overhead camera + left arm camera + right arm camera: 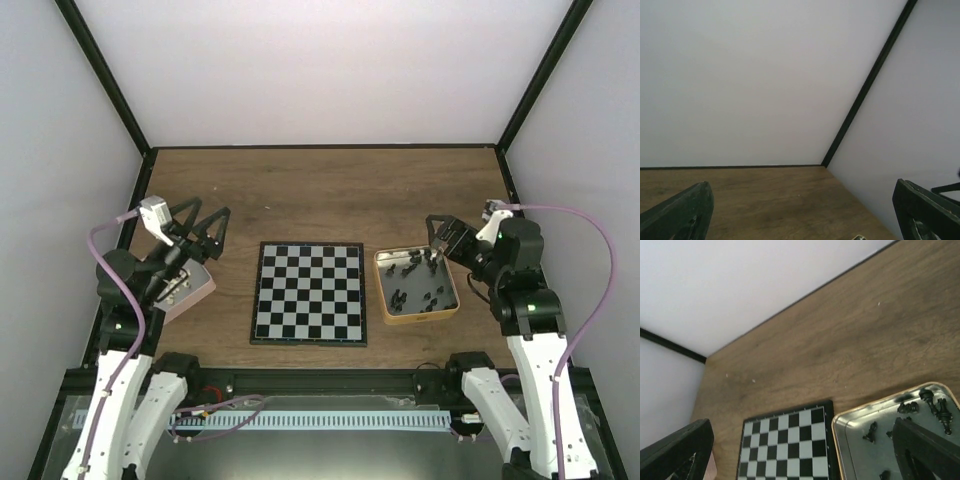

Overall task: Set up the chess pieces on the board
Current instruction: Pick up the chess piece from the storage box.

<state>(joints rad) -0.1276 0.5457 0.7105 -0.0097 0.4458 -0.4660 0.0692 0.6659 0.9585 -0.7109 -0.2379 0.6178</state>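
Reaching in from the right of the frame, the right arm holds its right fingers spread wide and empty over the tan-sided tin, right of centre. The left fingers, also spread and empty, hang above a pink tray at left. One tin holds the chess pieces, too small to count. One board lies at centre on the surface, just left of the tin.

A brown wood-grain table carries the black-and-silver checkered board at its middle. A tan-sided tin sits just right of the board, and a pink tray lies near the table's left edge.
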